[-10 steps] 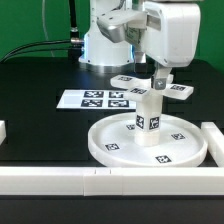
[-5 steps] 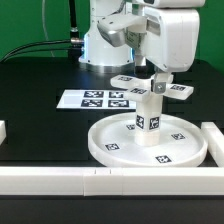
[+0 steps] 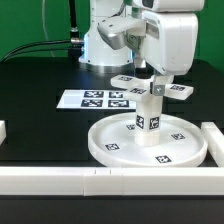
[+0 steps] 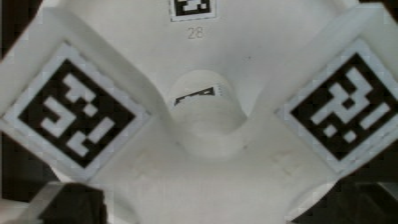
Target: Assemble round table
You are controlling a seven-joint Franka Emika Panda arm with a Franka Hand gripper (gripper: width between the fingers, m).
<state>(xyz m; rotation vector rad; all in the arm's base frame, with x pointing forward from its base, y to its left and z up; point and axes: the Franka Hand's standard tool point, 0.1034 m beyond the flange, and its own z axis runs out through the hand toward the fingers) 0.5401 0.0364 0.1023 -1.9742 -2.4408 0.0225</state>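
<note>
So the big round disc (image 3: 150, 142) sits on the black worktop (image 3: 40, 125) in the lower right of the exterior frame, rim up, with a few square tags on its flat inside. The short fat leg (image 3: 149, 118) stands upright near the middle of it, a tag on its side.

The cross-shaped foot (image 3: 148, 86) is on top of the leg, roughly level, its tagged arms sticking out toward both sides of the frame just above centre right. From this angle it looks like it's touching the top of the leg, but I can't say if it's fully seated.

The end effector (image 3: 157, 76) comes straight down onto the middle of the foot from the arm's big white head in the upper right. Its fingers reach down at the hub of the foot, but they're wide open and not actually pinching it.

The wrist view is basically all foot (image 4: 205, 120): white plastic filling the frame, with tags on two arms and a raised hub in the centre.

The marker board (image 3: 100, 99) lies flat at centre left, just beside the disc.
</note>
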